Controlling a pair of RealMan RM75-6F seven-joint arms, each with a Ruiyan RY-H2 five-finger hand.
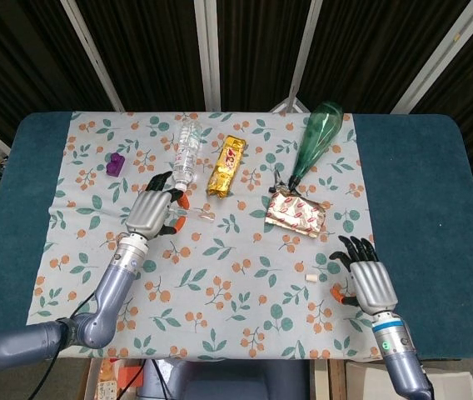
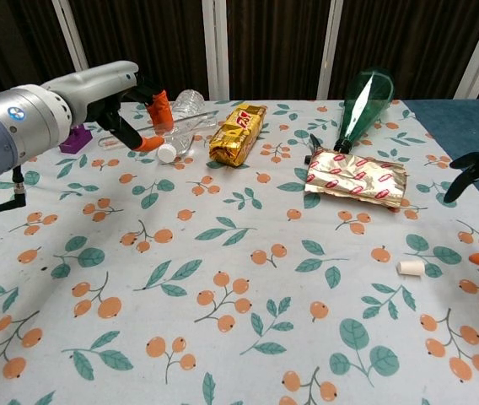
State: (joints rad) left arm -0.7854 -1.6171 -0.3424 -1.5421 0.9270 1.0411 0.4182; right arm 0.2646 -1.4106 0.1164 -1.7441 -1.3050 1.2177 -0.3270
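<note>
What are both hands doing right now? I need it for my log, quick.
Left hand: pinching a thin clear tube, lifted off the table.
Right hand: open, holding nothing.
</note>
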